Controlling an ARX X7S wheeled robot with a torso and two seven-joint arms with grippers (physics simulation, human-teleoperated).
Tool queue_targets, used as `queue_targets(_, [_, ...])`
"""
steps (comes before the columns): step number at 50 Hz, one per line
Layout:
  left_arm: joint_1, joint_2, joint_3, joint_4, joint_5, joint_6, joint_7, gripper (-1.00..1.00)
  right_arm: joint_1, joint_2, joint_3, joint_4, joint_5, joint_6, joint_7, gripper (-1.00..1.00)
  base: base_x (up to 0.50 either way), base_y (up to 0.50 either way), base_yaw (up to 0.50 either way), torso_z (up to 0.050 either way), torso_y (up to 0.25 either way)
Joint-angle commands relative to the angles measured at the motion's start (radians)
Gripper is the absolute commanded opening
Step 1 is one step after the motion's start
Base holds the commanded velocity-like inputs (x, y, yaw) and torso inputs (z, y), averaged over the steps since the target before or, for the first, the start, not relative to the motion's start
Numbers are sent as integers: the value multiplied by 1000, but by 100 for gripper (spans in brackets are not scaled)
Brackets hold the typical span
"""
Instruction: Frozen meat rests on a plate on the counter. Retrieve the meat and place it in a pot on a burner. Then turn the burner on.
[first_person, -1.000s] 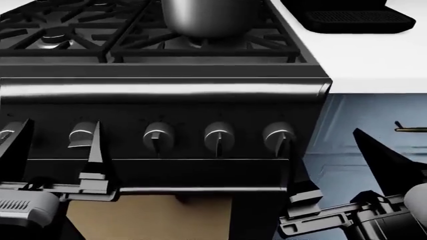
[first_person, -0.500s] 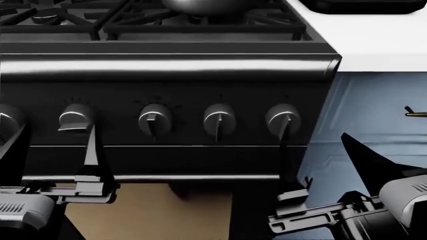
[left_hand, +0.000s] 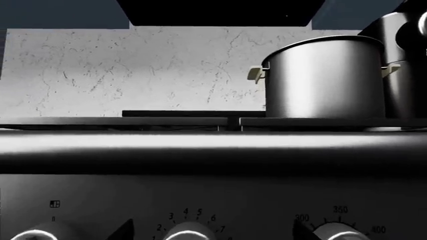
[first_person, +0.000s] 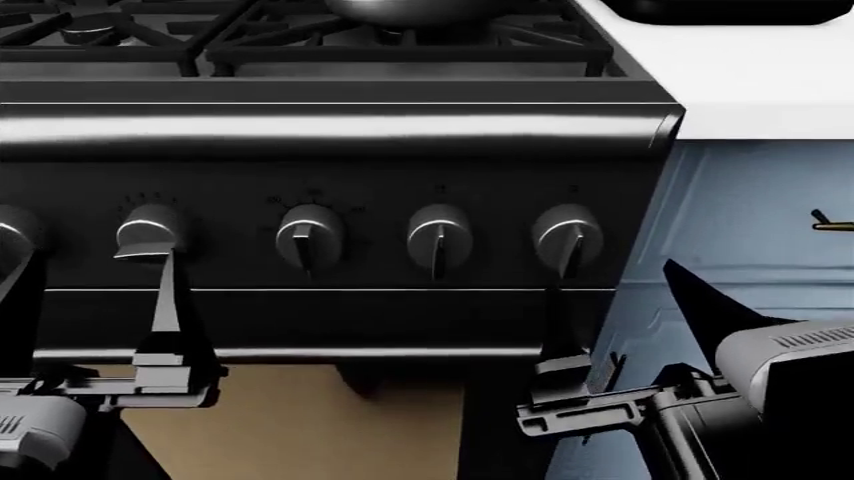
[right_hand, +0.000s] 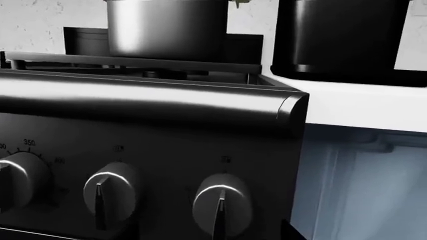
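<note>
The pot (left_hand: 323, 80) stands on the stove's grates over a burner (first_person: 387, 36); only its base (first_person: 400, 8) shows in the head view, and its body (right_hand: 167, 30) shows in the right wrist view. Meat and plate are out of view. White counter (first_person: 754, 80) lies right of the stove. My left gripper (first_person: 87, 285) is open in front of the knob row, one finger (first_person: 168, 300) just below a knob (first_person: 150, 235). That knob (left_hand: 190, 232) sits between its fingertips in the wrist view. My right gripper (first_person: 621, 285) is open by the rightmost knob (first_person: 567, 238).
A black countertop appliance (right_hand: 340, 40) stands on the counter beside the stove. Light blue cabinet fronts (first_person: 754, 220) with a handle (first_person: 834, 225) lie to the right. Several silver knobs line the stove front, among them two middle knobs (first_person: 310, 240) (first_person: 438, 240). Another burner (first_person: 83, 30) sits at far left.
The head view has dropped, so the stove top and pot slid up the frame. My right gripper has moved left towards the rightmost knob. The left gripper shifted slightly left.
</note>
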Motion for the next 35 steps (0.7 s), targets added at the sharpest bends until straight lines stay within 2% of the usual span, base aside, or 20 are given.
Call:
queue_targets(1, [12,2,-9,-12,-3,19,5,100,-34,-4,-16,1,-179,-2,-133,100,0,0,0,0,0])
queue_targets(21, [19,7,-14,-26,-11,33,16,100,-55,1,-92,37,-373,-53,-226,100,0,0,0,0,0])
queue_targets(35, [39,-2,-31,-16,-22,51,15,100,-48,-11,-177,40,-579,-55,-364,100,0,0,0,0,0])
